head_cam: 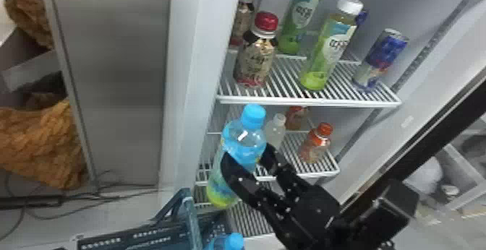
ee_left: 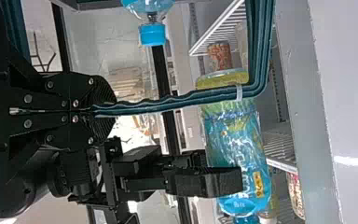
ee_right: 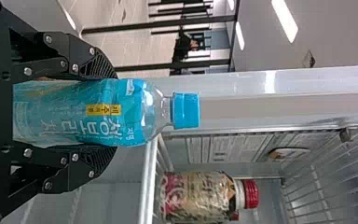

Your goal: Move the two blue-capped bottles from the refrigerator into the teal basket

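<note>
Right gripper (head_cam: 247, 156): its jaws are pinching a blue-capped bottle (head_cam: 238, 141) around its body, and the bottle is leaning slightly, cap upward, higher than the teal basket (head_cam: 194, 220) and near its refrigerator side. Left gripper (ee_left: 111, 111): its jaws are closing tightly on a teal bar of the basket. The other blue-capped bottle (head_cam: 234, 241) is standing inside the basket. Higher than the basket, the refrigerator's upper shelf (head_cam: 311, 102) is supporting a red-capped bottle (head_cam: 257, 57), a white-capped bottle (head_cam: 331, 47) and a blue can (head_cam: 385, 52); the shelf below is carrying an orange-capped bottle (head_cam: 315, 144).
</note>
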Robot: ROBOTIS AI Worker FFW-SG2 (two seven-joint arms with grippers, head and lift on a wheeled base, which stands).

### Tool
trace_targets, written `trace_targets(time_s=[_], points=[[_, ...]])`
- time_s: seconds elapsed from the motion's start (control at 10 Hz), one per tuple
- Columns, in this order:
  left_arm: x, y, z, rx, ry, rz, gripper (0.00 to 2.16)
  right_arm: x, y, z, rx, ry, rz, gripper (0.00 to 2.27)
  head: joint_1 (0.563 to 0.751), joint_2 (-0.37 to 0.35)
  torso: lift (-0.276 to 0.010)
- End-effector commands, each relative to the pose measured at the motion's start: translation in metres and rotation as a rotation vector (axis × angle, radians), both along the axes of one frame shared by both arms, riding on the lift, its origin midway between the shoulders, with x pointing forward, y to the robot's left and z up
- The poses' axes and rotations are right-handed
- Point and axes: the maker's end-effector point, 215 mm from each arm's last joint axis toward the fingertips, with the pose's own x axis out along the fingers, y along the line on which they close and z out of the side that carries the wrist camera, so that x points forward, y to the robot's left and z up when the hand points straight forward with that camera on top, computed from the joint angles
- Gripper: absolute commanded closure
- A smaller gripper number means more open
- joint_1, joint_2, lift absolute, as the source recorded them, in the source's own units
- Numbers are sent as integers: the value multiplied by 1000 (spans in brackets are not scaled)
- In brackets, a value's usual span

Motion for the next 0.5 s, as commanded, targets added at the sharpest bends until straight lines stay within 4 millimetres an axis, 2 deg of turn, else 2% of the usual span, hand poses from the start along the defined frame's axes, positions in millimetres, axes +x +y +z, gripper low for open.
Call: trace_targets(time_s=[0.0, 0.4], points=[[-1, 0, 0, 0, 0, -2, 1161, -5, 8, -9, 66, 59, 24, 707, 695, -350, -165], [0, 0, 0, 1, 0, -2, 1159, -11, 14, -54, 189, 224, 56, 707, 695, -350, -165]])
